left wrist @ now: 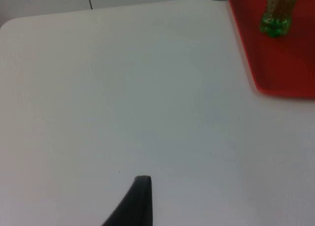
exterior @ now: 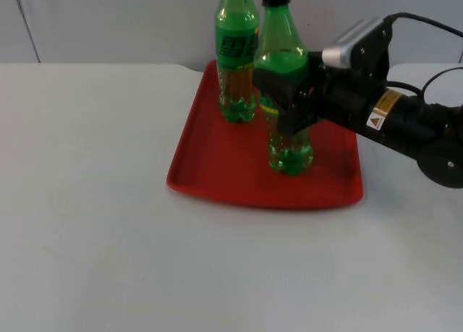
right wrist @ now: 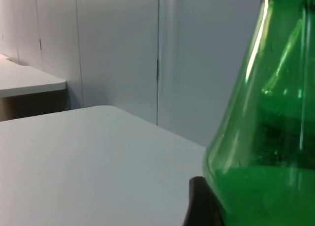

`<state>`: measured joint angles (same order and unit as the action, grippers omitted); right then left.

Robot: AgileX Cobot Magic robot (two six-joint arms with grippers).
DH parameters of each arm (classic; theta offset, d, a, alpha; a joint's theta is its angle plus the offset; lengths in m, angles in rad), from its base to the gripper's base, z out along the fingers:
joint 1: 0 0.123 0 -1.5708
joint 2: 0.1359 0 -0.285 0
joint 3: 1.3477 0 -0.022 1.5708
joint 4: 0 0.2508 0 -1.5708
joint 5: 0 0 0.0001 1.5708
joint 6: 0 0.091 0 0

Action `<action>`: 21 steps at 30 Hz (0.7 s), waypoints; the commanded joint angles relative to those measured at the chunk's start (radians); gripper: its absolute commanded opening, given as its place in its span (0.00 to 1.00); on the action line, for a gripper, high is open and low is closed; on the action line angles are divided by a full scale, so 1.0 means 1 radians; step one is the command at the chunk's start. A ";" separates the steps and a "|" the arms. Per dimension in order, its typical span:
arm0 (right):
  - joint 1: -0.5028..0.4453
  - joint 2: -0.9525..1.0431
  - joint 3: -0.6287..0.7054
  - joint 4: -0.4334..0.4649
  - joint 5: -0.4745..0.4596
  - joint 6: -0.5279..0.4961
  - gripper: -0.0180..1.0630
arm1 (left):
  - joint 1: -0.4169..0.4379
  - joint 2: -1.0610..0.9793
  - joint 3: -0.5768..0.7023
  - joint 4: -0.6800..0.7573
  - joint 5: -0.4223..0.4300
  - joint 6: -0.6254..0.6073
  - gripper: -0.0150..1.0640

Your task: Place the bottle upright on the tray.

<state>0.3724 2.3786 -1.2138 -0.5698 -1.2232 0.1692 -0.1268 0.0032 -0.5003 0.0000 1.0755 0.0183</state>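
Now, working from the near edge outward, the bare white table (exterior: 108, 238) is taking up the whole foreground, and the red tray (exterior: 217, 158) is sitting past it, a little toward three o'clock of the table's middle. Over at the nine o'clock side the left gripper (left wrist: 140, 196) is waiting above bare table, well apart from the tray; one black fingertip is showing in its wrist view, and I cannot tell how its fingers are set.

On the nearer part of the tray the bottle (exterior: 283, 79) is standing upright, its green base looking as if it is resting on the tray floor, black cap pointing straight up. The right gripper (exterior: 289, 100) is reaching in from three o'clock and clamping the bottle around its middle, fingers closed on the body just below the shoulder. In the right wrist view the green shoulder of the bottle (right wrist: 266, 137) is pressing right up against the fingertip.

Farther back, toward eleven o'clock of the held bottle, a second green bottle (exterior: 236, 53) is standing upright on the far part of the tray, near it but seemingly not touching.

As a judgement, the placing itself is looking all but finished: the bottle is upright and on the tray. What is remaining is the release, opening the fingers and drawing the arm away toward three o'clock without tipping either bottle.
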 commanded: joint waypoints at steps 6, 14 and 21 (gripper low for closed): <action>-0.001 0.005 -0.004 -0.032 0.002 -0.002 0.46 | -0.008 -0.003 0.004 0.000 -0.002 0.003 0.99; -0.001 0.005 -0.004 -0.003 0.002 0.025 0.85 | -0.008 -0.003 0.004 0.000 -0.002 0.003 0.99; -0.001 0.005 -0.004 -0.003 0.002 0.055 0.85 | -0.008 -0.003 0.004 0.000 -0.002 0.003 0.99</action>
<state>0.3724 2.3819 -1.2138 -0.5735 -1.2175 0.2106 -0.1268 0.0032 -0.5003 0.0000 1.0755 0.0183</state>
